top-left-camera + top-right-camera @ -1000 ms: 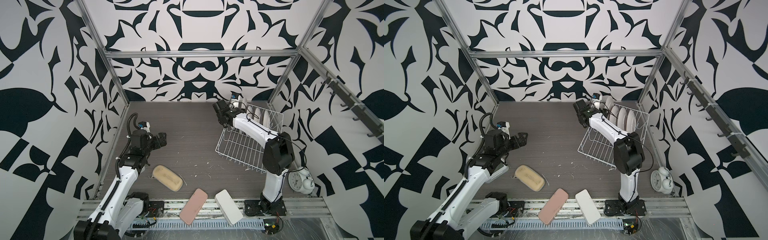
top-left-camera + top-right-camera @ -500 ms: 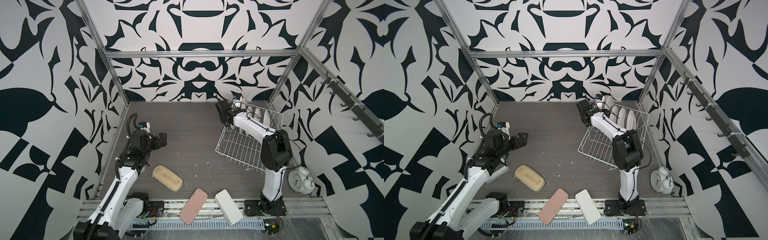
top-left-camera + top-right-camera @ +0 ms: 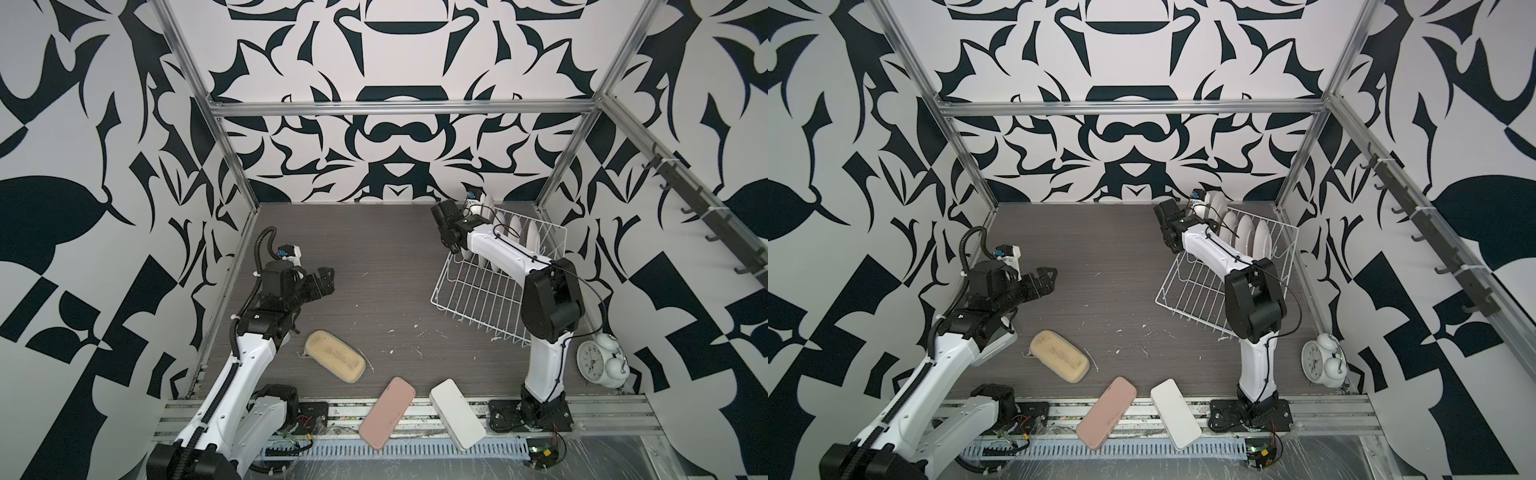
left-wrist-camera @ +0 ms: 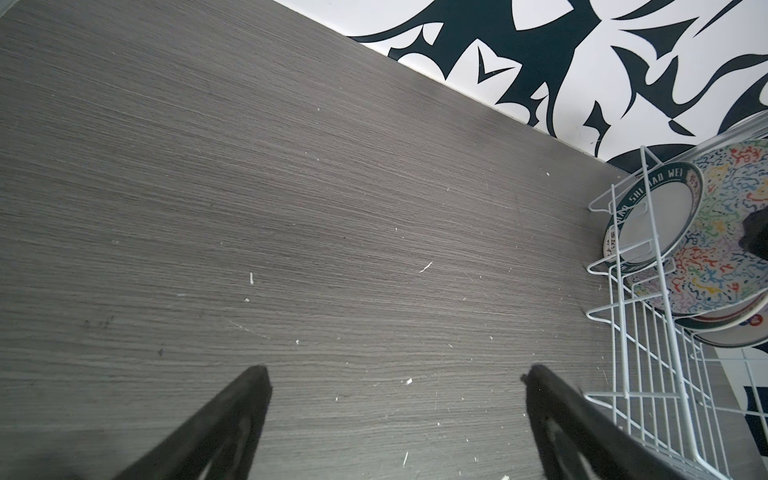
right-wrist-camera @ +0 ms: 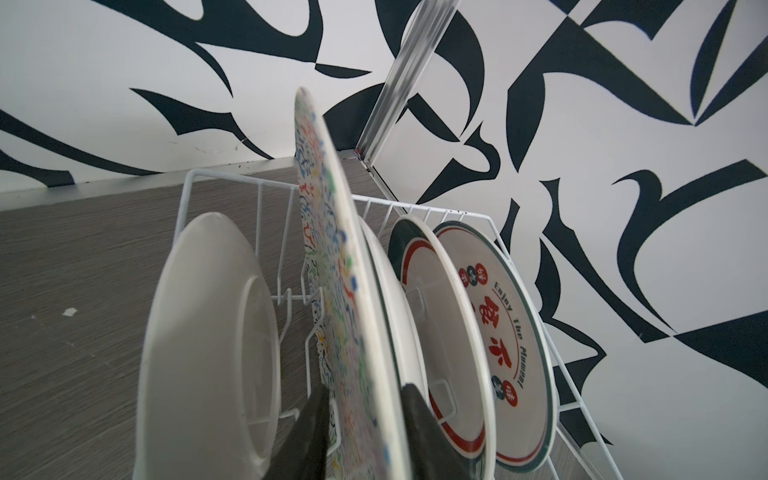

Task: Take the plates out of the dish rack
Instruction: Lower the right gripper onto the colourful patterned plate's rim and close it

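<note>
The white wire dish rack (image 3: 490,291) (image 3: 1196,291) stands at the back right with several plates (image 3: 532,237) (image 3: 1241,232) upright in it. My right gripper (image 5: 365,390) (image 3: 478,210) is at the rack's far end, closing on the rim of the multicolour squiggle plate (image 5: 332,249) (image 4: 723,249), one finger to each side. Beside that plate stand a white-backed plate (image 5: 208,332), a red-and-green banded plate (image 5: 419,270) and a red-character plate (image 5: 498,324). My left gripper (image 3: 326,278) (image 4: 395,374) hovers open over bare table at the left, holding nothing.
A beige pad (image 3: 334,360), a pink pad (image 3: 386,411) and a white pad (image 3: 457,413) lie near the front edge. A white alarm clock (image 3: 600,359) stands at the front right by the right arm's base. Patterned walls close in three sides.
My right gripper has moved in towards the rack's far end and its jaws have narrowed onto the squiggle plate. The left arm has not moved.
</note>
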Controlling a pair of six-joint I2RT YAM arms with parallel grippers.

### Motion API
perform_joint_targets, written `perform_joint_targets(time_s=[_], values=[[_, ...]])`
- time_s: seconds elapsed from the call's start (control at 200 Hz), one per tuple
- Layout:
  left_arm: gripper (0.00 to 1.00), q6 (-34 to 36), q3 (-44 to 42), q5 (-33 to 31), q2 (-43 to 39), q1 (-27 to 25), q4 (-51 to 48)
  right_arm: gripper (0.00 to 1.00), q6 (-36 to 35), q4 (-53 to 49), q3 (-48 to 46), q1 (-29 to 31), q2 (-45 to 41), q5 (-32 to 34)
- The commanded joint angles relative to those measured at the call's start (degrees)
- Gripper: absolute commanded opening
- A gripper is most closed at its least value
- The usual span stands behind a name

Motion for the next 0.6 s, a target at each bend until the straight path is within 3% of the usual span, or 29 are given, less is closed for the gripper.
perform_joint_targets(time_s=[0.0, 0.195, 0.265, 0.595], values=[[1.0, -0.3, 2.1, 0.7, -0.5, -0.2, -1.0, 0.3, 0.8, 0.2, 1.0, -0.4, -0.9, 0.9], [1.0, -0.3, 2.0, 0.6, -0.7, -0.2, -1.1, 0.27, 0.9, 0.3, 1.1, -0.5, -1.0, 1.3], [1.0, -0.2, 2.0, 0.6, -0.8, -0.3, -1.1, 0.2, 0.9, 0.2, 1.3, -0.5, -0.9, 1.5], [1.0, -0.3, 2.0, 0.4, -0.9, -0.2, -1.4, 0.11, 0.8, 0.2, 1.4, -0.5, -1.5, 2.0]])
